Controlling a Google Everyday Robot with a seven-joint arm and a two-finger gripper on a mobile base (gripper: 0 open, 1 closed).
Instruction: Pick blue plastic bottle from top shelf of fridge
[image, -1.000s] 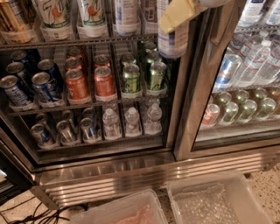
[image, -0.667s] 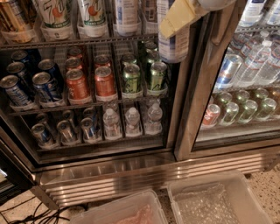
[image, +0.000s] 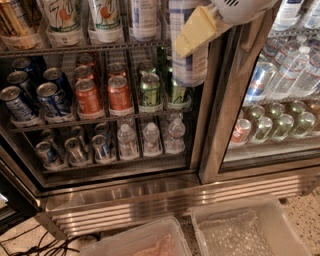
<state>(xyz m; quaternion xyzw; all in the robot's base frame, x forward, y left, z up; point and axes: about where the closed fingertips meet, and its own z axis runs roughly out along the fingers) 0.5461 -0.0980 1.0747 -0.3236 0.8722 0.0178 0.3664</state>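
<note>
The blue plastic bottle (image: 190, 57) hangs upright at top centre, in front of the open left bay of the fridge (image: 150, 200). Its base is below the top shelf (image: 75, 49) rail, in front of the green cans. My gripper (image: 197, 30) comes in from the upper right. Its yellowish finger (image: 196, 29) lies across the bottle's label, and it is shut on the bottle. The bottle's cap is out of view above. A second pale-blue-labelled bottle (image: 145, 17) stands on the top shelf just to the left.
Tall white cans (image: 62, 15) stand on the top shelf at left. Blue, orange and green soda cans (image: 120, 92) fill the middle rack, small cans and water bottles (image: 150, 137) the lower one. A steel door post (image: 220, 120) stands right of the bottle. Two clear plastic bins (image: 250, 230) sit on the floor.
The bottle and my gripper have come a little lower and slightly left; the bottle's base now reaches further down in front of the green cans.
</note>
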